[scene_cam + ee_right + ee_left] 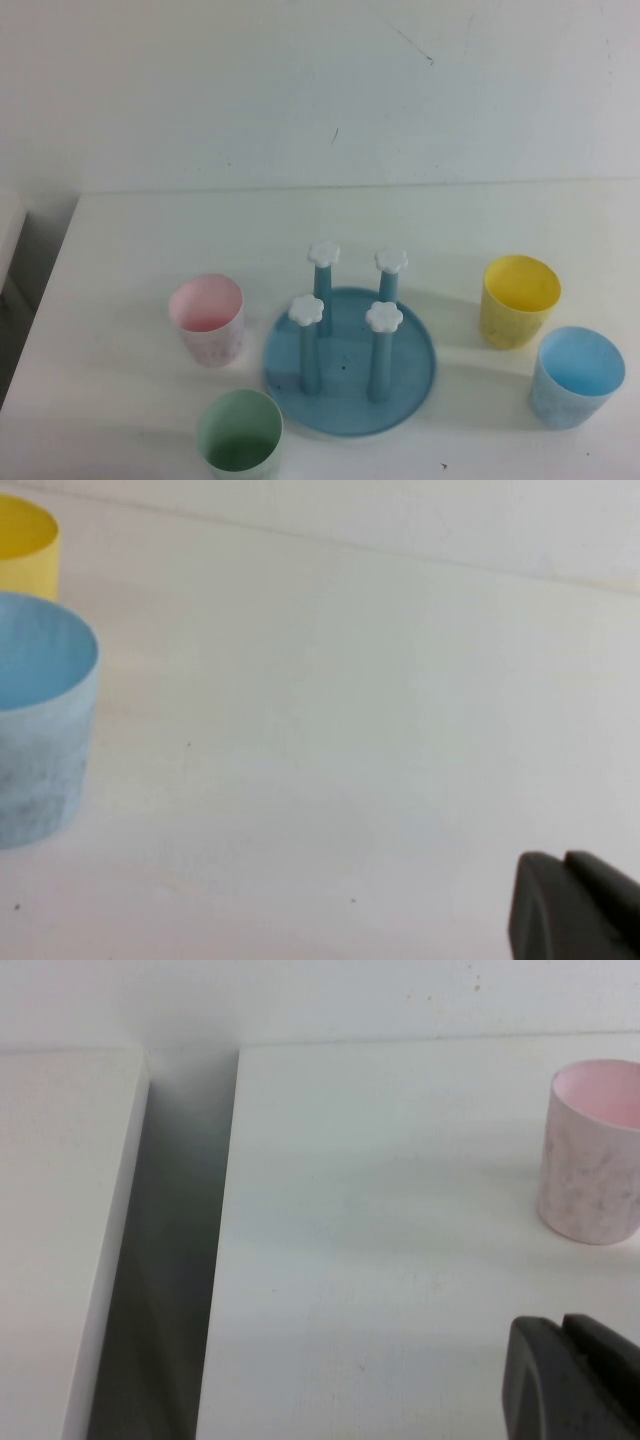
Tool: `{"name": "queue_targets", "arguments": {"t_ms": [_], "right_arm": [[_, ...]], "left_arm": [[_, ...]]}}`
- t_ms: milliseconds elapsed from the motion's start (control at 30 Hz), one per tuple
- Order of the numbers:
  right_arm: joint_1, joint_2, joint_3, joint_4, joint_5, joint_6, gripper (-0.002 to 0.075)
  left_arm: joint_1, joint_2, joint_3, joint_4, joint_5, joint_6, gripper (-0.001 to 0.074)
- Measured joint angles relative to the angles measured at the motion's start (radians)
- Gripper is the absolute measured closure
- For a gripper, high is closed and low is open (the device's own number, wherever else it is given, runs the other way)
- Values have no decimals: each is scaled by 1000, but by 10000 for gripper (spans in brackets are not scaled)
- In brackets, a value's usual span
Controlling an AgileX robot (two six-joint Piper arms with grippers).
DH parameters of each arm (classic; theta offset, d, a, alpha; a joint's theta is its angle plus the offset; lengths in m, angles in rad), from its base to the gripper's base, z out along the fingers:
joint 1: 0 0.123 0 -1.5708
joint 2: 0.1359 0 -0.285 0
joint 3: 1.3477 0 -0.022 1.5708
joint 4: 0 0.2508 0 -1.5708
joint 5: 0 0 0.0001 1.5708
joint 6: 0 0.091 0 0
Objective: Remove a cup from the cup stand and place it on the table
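Observation:
The mint-green cup (pixel 240 432) stands upright on the white table (pixel 120 250), near the front edge and just front-left of the cup stand. The cup stand (pixel 349 358) is a round blue tray with four white-capped pegs, all bare. Neither arm shows in the high view. My left gripper (pixel 560 1322) is shut and empty, low over the table near the pink cup (pixel 592 1150). My right gripper (pixel 563 858) is shut and empty over bare table, to the side of the light blue cup (pixel 40 720).
The pink cup (pixel 207 318) stands left of the stand. A yellow cup (pixel 519 300) and the light blue cup (pixel 577 376) stand to its right. The table's left edge drops into a dark gap (pixel 175 1260) beside another white surface (pixel 60 1210).

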Motion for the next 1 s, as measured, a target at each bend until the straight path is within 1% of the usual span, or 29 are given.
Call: {"name": "queue_targets", "arguments": {"t_ms": [133,267,367,700,867,1000], "right_arm": [[45,0,0,-10,10,14,728],[53,0,0,-23,10,99,728],[53,0,0,-25,10,130,728],[58,0,0,-28,10,169,728],[95,0,0,-28,10,173,728],[99,0,0,-28,10,173,728]], "left_arm": [[0,0,0,0,0,0,738],[0,0,0,0,0,0,738],[0,0,0,0,0,0,738],[0,0,0,0,0,4,738],[0,0,0,0,0,4,738],[0,0,0,0,0,4,738]]}}
